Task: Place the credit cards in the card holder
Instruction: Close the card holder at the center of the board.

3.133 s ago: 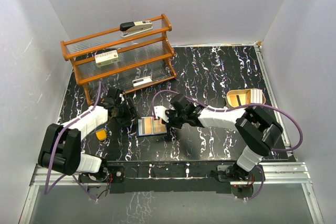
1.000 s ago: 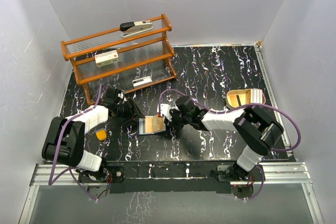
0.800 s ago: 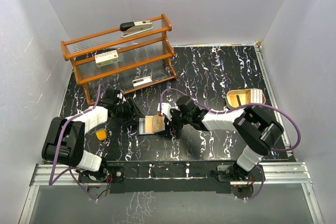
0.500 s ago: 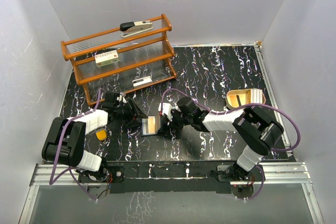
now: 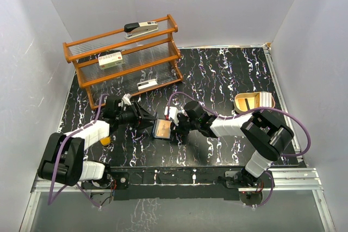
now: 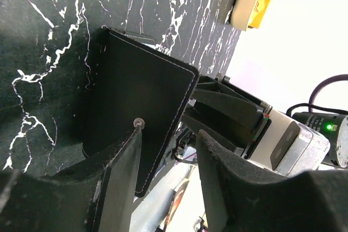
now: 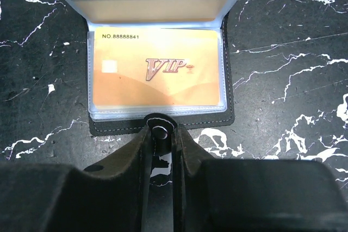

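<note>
At the middle of the table (image 5: 228, 80) the card holder (image 5: 162, 129) stands half-folded, so the left gripper (image 6: 168, 131), fingers wide behind its lifted half, should press squarely while the right gripper (image 7: 159, 125), pinched narrow, pins the orange card (image 7: 157, 74) side flat by the snap tab (image 7: 159, 132).

Marbled table (image 5: 228, 74) bears rack (image 5: 147, 52), card holder (image 5: 162, 129), tray (image 5: 266, 100), block (image 5: 105, 141).

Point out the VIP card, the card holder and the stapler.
VIP card (image 7: 156, 68): right wrist view, middle of its orange face.
card holder (image 6: 147, 91): left wrist view, on its black outer cover.
stapler (image 5: 141, 27): top external view, middle of its body.
</note>
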Controlling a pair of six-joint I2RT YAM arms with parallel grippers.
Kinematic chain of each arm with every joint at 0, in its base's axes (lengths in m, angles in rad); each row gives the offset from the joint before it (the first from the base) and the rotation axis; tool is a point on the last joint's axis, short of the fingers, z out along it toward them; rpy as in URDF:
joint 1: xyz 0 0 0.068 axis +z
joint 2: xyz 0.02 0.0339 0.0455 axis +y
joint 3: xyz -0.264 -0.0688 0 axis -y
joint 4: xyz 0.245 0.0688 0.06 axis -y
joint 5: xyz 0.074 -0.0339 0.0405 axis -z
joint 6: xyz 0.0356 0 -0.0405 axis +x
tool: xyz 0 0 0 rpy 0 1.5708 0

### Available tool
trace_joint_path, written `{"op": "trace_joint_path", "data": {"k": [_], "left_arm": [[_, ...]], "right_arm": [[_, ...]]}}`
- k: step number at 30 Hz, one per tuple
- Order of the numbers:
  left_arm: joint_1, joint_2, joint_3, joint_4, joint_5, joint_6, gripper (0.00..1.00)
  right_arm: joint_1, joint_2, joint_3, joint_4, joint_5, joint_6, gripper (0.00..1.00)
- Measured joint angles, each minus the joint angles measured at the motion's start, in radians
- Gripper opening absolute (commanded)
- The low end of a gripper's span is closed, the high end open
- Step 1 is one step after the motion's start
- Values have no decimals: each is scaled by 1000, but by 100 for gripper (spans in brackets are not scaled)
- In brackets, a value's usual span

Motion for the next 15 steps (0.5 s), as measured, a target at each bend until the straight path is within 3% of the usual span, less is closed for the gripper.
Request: {"op": "trace_joint_path", "data": {"k": [6, 15], "left_arm": [[-26, 8, -16, 66, 18, -37, 31], [-108, 114, -16, 142, 3, -39, 31]], "right_arm": [[0, 0, 0, 19, -4, 2, 4], [0, -1, -35, 83, -5, -6, 5]]}}
